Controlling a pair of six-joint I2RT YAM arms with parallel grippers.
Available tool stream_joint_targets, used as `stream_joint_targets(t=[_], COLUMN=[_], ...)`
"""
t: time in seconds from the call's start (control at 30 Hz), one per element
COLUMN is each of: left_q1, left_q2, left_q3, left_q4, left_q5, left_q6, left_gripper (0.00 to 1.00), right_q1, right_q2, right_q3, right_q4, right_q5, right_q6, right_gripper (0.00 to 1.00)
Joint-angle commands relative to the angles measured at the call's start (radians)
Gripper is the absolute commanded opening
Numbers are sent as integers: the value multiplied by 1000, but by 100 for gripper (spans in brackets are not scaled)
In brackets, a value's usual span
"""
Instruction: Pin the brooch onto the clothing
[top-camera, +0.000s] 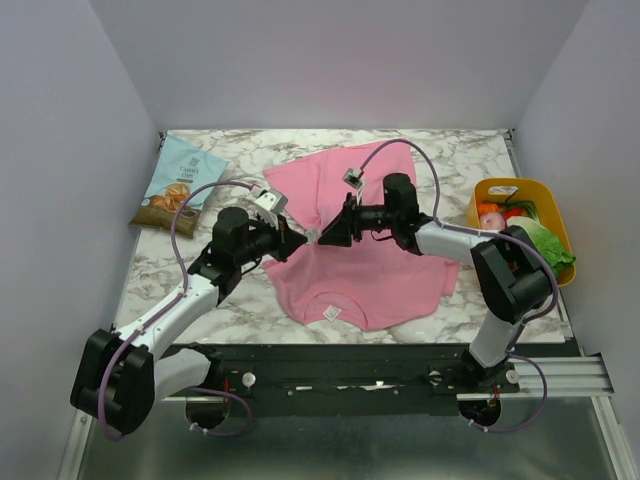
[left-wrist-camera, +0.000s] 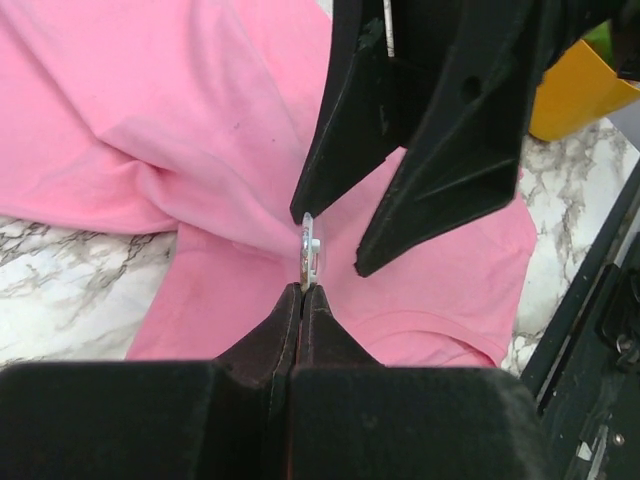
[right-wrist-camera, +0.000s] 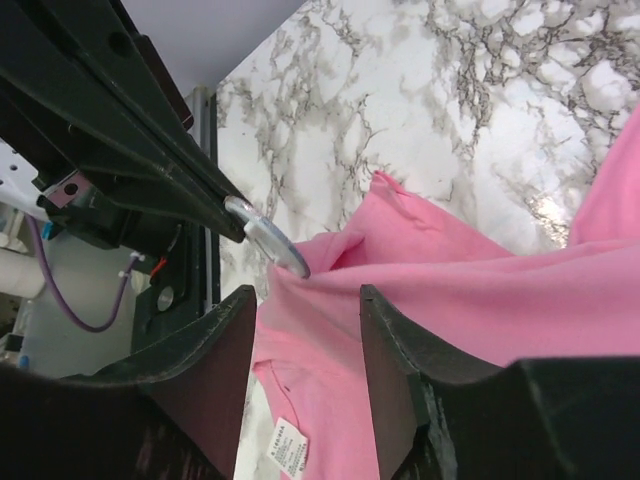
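Left fingers (left-wrist-camera: 282, 335) tight on brooch (left-wrist-camera: 308, 250); right fingers (right-wrist-camera: 205, 375) apart, empty; produce (top-camera: 542, 242) in yellow bin (top-camera: 500, 186)

Lower rim of brooch (left-wrist-camera: 307, 248) hidden between left end effector (left-wrist-camera: 302, 292) tips; T-shirt (left-wrist-camera: 200, 130) cut off at picture edges.

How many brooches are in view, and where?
1. The brooch is clamped edge-on in the left pincer, by a raised fold of the pink T-shirt; others may hide under it.

Bright, even light from above, only soft shadows on the table (top-camera: 450, 150). Right wrist view has a glare patch on the marble. Close up, the right gripper's fingers (right-wrist-camera: 400, 400) look dark and soft, the brooch (left-wrist-camera: 308, 250) sharp.
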Motion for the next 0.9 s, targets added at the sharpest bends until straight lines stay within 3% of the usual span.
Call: stream_joint_targets(t=[0.0, 0.2, 0.53, 0.87], left_q1=[-2, -6, -55, -194], left_q2=[-23, -5, 23, 95], left_q3=[5, 31, 82, 143], left_q4=[-54, -115, -224, -323], left_q5=[-88, -176, -354, -560], left_q6=[19, 25, 65, 111], left_gripper=[0, 0, 0, 0], right_q1=[-2, -5, -8, -10], right_q2=[-71, -136, -291, -360], right_q3=[-27, -55, -55, -84], right_q4=[-9, -22, -216, -295], right_q5=[64, 147, 357, 457], right_q6=[-31, -32, -55, -60], right_gripper=[61, 67, 74, 77])
